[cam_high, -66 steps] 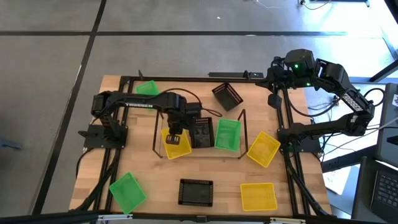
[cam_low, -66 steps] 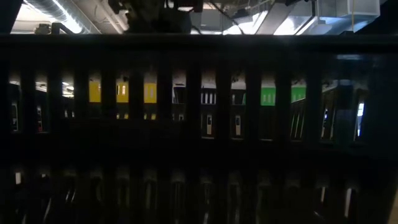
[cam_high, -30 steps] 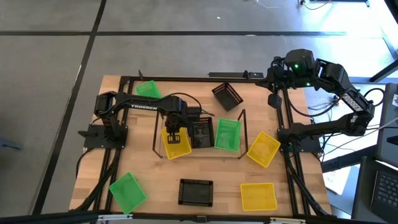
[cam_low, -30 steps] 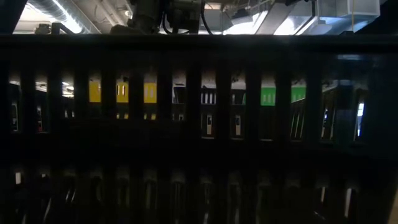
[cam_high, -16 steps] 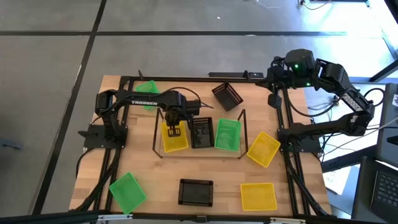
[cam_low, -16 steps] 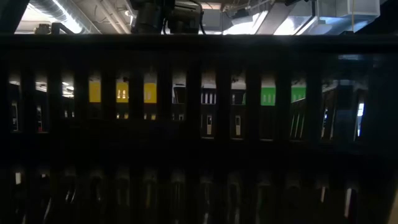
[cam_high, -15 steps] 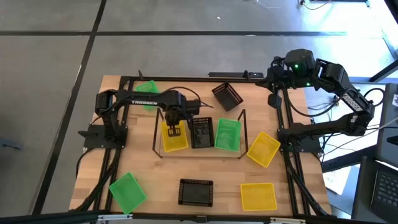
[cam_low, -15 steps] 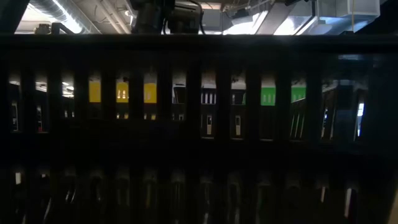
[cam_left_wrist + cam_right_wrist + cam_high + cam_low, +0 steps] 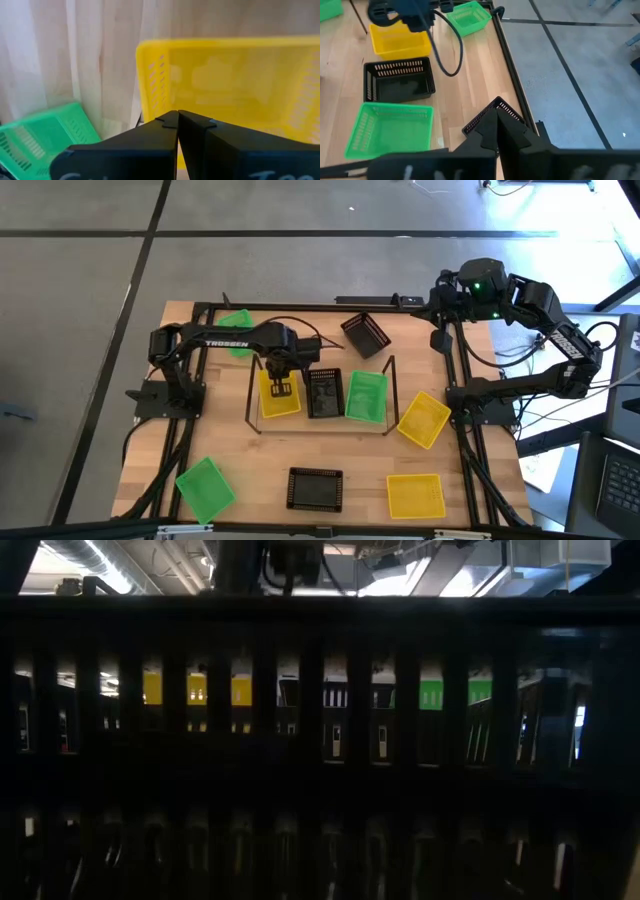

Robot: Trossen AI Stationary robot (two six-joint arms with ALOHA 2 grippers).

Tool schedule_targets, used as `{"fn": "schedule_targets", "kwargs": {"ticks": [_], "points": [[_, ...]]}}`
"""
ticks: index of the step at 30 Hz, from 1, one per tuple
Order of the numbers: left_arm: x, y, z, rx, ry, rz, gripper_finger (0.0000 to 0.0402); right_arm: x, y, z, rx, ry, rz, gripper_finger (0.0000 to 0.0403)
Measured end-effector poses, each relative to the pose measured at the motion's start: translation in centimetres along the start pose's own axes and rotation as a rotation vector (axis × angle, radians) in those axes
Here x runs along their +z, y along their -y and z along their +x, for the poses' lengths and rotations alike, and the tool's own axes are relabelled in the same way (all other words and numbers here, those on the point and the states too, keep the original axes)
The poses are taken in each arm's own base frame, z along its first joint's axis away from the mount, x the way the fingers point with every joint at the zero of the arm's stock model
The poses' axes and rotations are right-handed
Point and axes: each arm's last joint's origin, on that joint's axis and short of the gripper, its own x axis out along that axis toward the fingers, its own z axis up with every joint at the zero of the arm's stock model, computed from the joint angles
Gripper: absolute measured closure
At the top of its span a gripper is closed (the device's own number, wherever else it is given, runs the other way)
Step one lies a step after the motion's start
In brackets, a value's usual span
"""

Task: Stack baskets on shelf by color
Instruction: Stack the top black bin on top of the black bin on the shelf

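The shelf [image 9: 322,424] holds a yellow basket [image 9: 280,402], a black basket [image 9: 323,393] and a green basket [image 9: 366,397] side by side, each resting on its floor. My left gripper [image 9: 281,388] is shut and points down into the yellow basket [image 9: 235,85]. My right gripper [image 9: 440,338] is shut and empty at the table's far right, above a tilted black basket [image 9: 365,335]. My left gripper's shut fingers [image 9: 165,125] point down from above over the yellow basket's floor [image 9: 210,100], near one short wall. The basket sits flat on the shelf. The fingers hide their own tips, so I cannot tell whether they touch the floor.
Loose baskets lie around the shelf: green at the far left [image 9: 237,322] and near left [image 9: 205,488], black at the near middle [image 9: 315,488], yellow at the right [image 9: 423,418] and near right [image 9: 415,495]. A dark perforated wall [image 9: 320,790] fills the low view.
My left gripper has gone toward the table's far edge. The yellow basket has slid with it from a skewed place over the shelf's near edge and now lies square on the shelf beside the black basket.
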Motion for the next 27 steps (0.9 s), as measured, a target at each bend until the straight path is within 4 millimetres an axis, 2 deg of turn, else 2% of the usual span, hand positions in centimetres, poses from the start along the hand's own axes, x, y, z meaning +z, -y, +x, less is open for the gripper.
{"fn": "schedule_targets", "kwargs": {"ticks": [5, 10, 13, 17, 21, 27], "points": [[0.1, 0.0, -3.5, -0.003, 0.124, -0.045, 0.0401, -0.1, 0.3, 0.0, -0.109, -0.027, 0.075, 0.0402], [-0.2, -0.9, -7.4, 0.093, 0.266, -0.13, 0.0401, -0.4, 1.3, 0.3, -0.278, -0.063, 0.358, 0.0402], [-0.3, -1.5, -9.5, 0.17, 0.336, -0.168, 0.0401, -0.7, 2.0, 1.0, -0.306, -0.103, 0.437, 0.0402], [-0.8, -2.1, -12.0, 0.223, 0.415, -0.201, 0.0401, -0.7, 3.2, 2.5, -0.342, -0.142, 0.49, 0.0402], [-0.9, -2.4, -13.5, 0.259, 0.461, -0.221, 0.0401, -0.9, 4.3, 4.5, -0.341, -0.221, 0.5, 0.0397], [-1.3, -2.7, -15.0, 0.272, 0.498, -0.235, 0.0402, -1.4, 6.1, 8.5, -0.244, -0.32, 0.532, 0.0348]]}}
